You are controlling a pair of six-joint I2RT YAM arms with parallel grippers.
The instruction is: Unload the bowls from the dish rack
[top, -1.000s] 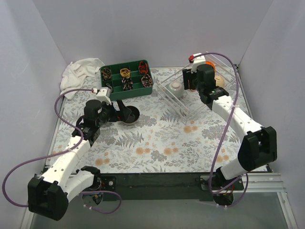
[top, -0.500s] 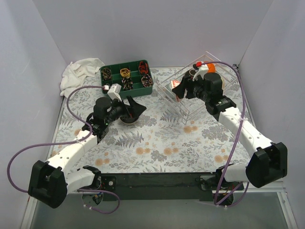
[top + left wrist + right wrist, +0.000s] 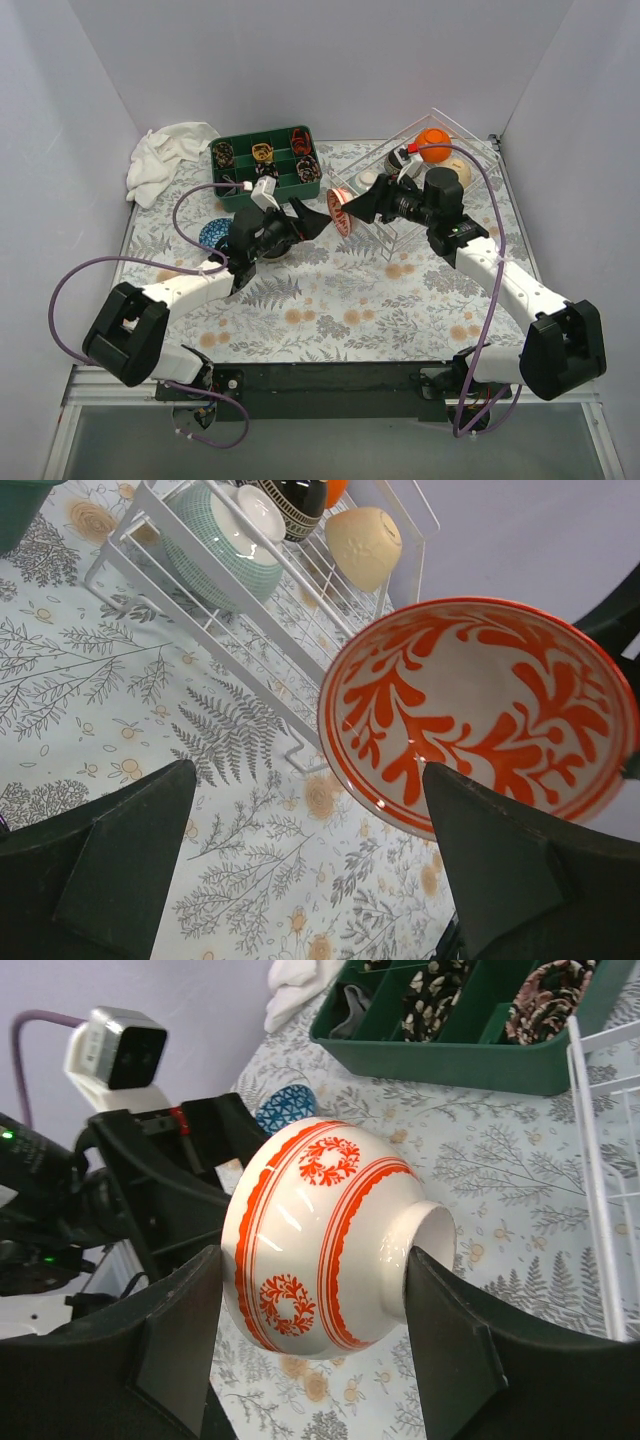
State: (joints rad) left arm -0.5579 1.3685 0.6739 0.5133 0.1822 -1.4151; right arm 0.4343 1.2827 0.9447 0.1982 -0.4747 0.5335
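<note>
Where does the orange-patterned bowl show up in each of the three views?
Top external: orange-patterned bowl just above centre, on edge above the table.
Left wrist: right half, its inside toward the camera.
Right wrist: centre, seen from outside, foot to the right.
Shared landmark: the dish rack, white wire in all three.

Orange-patterned white bowl [image 3: 320, 1235] tipped sideways in midair, near wire dish rack [image 3: 230, 640] with perhaps four bowls [image 3: 215, 545]
</note>
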